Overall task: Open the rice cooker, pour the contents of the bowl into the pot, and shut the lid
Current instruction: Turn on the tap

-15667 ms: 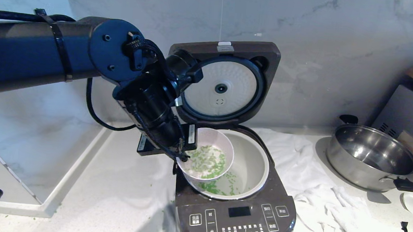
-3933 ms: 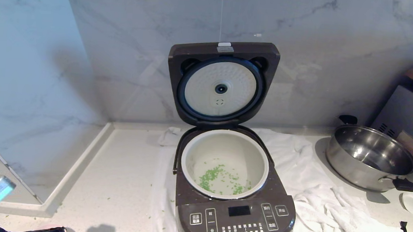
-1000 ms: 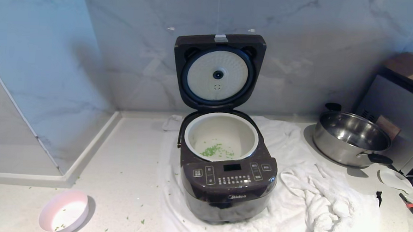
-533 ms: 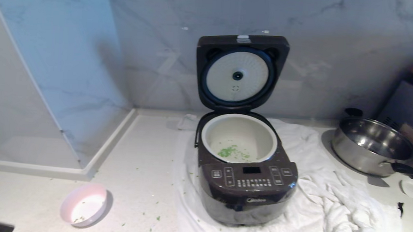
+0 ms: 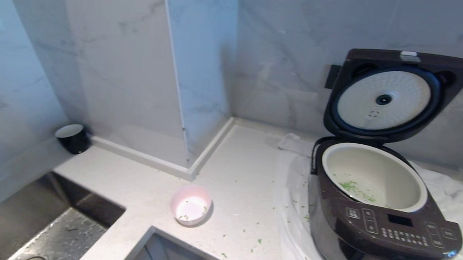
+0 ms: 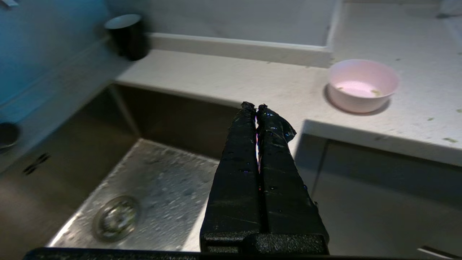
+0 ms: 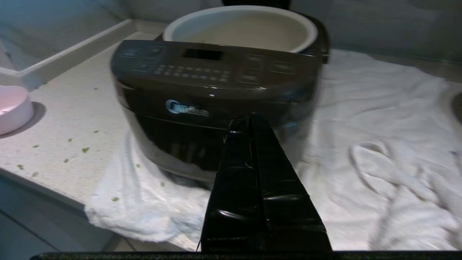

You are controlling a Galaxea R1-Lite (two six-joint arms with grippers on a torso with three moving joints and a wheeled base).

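The dark rice cooker (image 5: 384,229) stands at the right of the counter on a white towel, its lid (image 5: 392,95) raised upright with the white dimpled plate facing me. Green contents (image 5: 353,188) lie on the floor of the cream pot (image 5: 375,179). The pale pink bowl (image 5: 191,204) sits upright on the counter to the cooker's left, with a few green bits left inside. Neither arm shows in the head view. My left gripper (image 6: 256,106) is shut and empty, low in front of the counter edge near the sink. My right gripper (image 7: 245,119) is shut and empty, level before the cooker's front (image 7: 216,104).
A steel sink (image 5: 55,231) lies at the lower left, below the counter edge. A small black cup (image 5: 72,137) stands by the wall at the left. A white towel (image 7: 379,144) spreads under and to the right of the cooker. Green bits are scattered on the counter (image 5: 249,174).
The whole head view has swung to the left: the cooker now sits at the right edge, the sink and black cup have come into view. Bowl, cooker and lid themselves have not moved.
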